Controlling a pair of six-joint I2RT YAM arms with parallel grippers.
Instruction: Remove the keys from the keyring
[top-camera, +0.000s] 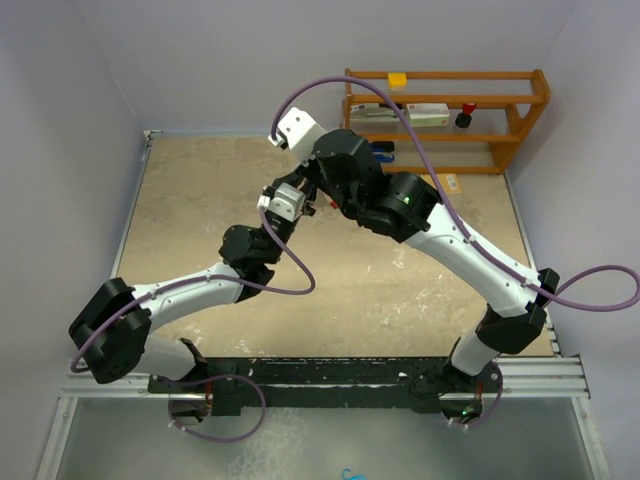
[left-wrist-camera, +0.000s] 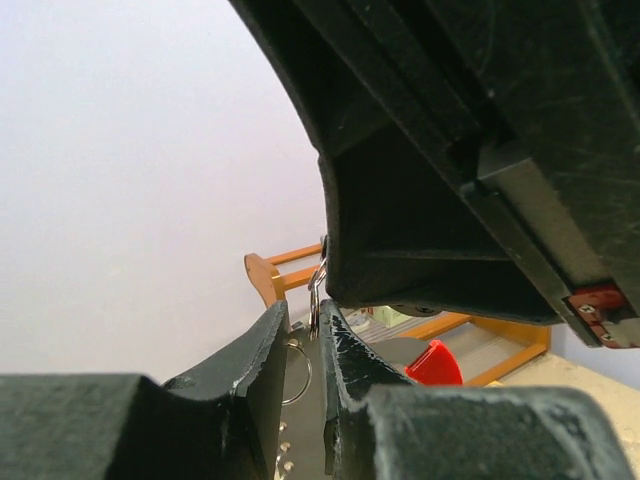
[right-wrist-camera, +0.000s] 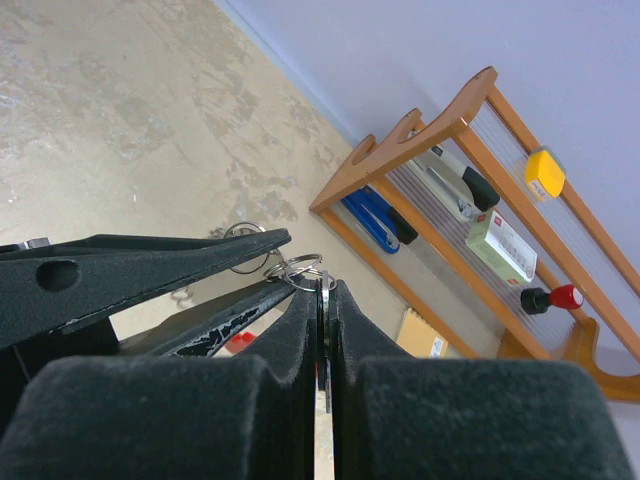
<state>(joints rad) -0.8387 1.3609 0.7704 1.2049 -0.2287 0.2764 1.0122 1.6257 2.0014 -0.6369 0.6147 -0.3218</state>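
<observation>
Both grippers meet above the middle of the table (top-camera: 200, 200). My right gripper (right-wrist-camera: 326, 288) is shut on a thin silver key (right-wrist-camera: 326, 300), seen edge-on between its pads. Small silver split rings (right-wrist-camera: 300, 270) hang off the key's top. My left gripper (left-wrist-camera: 305, 322) comes in from the left, its jaws narrowly apart around the keyring's silver rings (left-wrist-camera: 316, 295). One ring (left-wrist-camera: 296, 372) spans the gap. A red piece of the keyring (left-wrist-camera: 432, 365) shows below, and also in the right wrist view (right-wrist-camera: 240, 342). In the top view the left gripper (top-camera: 303, 202) and right gripper (top-camera: 320, 192) touch; the keys are hidden.
An orange wooden shelf (top-camera: 520, 120) stands at the table's back right, holding a yellow block (right-wrist-camera: 544, 172), a blue stapler (right-wrist-camera: 375, 222), a white box (right-wrist-camera: 502, 246) and a red-and-black stamp (right-wrist-camera: 552, 298). A tan card (right-wrist-camera: 420, 335) lies before it. Purple cables loop over both arms.
</observation>
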